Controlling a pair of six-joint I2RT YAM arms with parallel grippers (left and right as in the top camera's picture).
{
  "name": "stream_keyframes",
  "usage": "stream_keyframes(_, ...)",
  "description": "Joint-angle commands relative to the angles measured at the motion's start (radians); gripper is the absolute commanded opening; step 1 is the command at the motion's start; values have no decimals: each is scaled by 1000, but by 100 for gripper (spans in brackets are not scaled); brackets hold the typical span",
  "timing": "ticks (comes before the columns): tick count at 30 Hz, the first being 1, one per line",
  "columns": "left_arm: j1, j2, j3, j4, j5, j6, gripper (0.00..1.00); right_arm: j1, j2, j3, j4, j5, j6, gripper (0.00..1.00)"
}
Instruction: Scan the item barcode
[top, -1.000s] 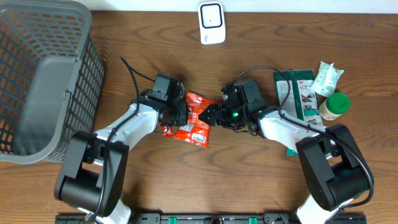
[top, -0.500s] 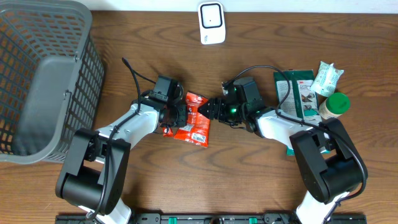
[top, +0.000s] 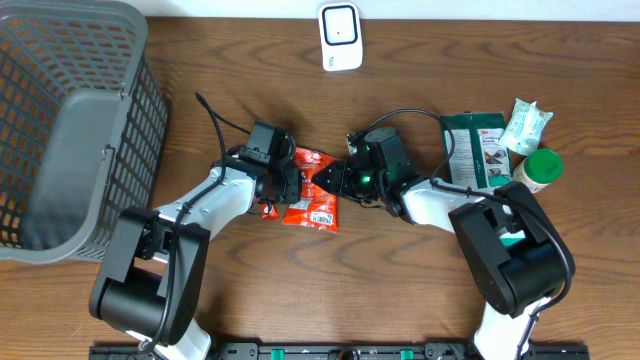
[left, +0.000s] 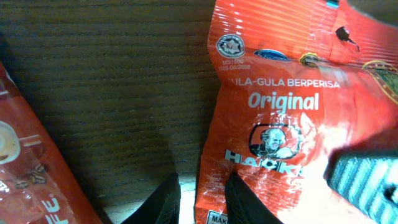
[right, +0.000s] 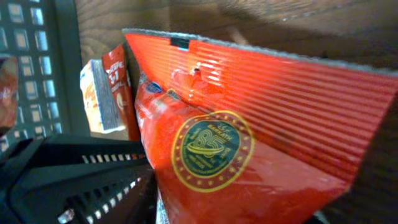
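On your wooden surface (top: 300, 290), left fingers (left: 163, 202) pinch the red packet (top: 312, 203) at its left edge; right fingers (top: 338, 181) opposite, grip unclear.

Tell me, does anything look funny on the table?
The red candy packet looks odd: it lies crooked mid-table, its left edge pinched by the left gripper, the right gripper at its other side, so it crumples. Nothing looks spilled or torn.

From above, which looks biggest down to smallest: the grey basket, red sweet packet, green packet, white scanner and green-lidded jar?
1. grey basket, by far the largest.
2 and 3. green packet and red sweet packet: they look alike and both are partly hidden, so I won't rank them.
4. white scanner.
5. green-lidded jar.
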Motion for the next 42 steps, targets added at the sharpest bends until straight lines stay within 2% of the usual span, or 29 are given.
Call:
stream_keyframes(1,-2,29,-34,-8,-47,10,26,14,24,-8,-11,36,1,31)
stream_keyframes(4,-2,29,-34,-8,-47,10,26,14,24,-8,-17,64,-37,25)
stream_keyframes(5,-2,28,-33,-8,-47,9,27,15,24,-8,-16,64,-53,17)
stream_keyframes(7,-2,0,-20,-12,-47,9,27,14,23,-8,-13,39,-77,7)
stream_keyframes(12,0,-180,37,-16,-47,9,28,11,-21,-8,28,20,-191,8)
stream_keyframes(16,0,-370,47,-17,-54,10,30,-16,-75,-8,25,-39,-214,1)
stream_keyframes(18,0,-469,47,-32,-90,9,30,-43,-98,-8,29,-129,-221,1)
stream_keyframes(22,0,-600,47,-59,-150,10,33,-78,-147,-8,-4,-146,-302,1)
stream_keyframes(27,3,-711,47,-98,-224,9,36,-98,-292,-2,-146,-124,-496,1)
stream_keyframes(30,34,-737,47,-147,-227,-3,36,-106,-416,49,-351,-36,-630,1)
stream_keyframes(36,181,-713,47,-263,-227,-29,37,-89,-533,237,-703,187,-785,1)
stream_keyframes(39,268,-678,47,-334,-225,-48,44,-63,-533,348,-851,289,-899,1)
stream_keyframes(42,323,-636,47,-374,-225,-47,51,-27,-533,391,-886,383,-955,1)
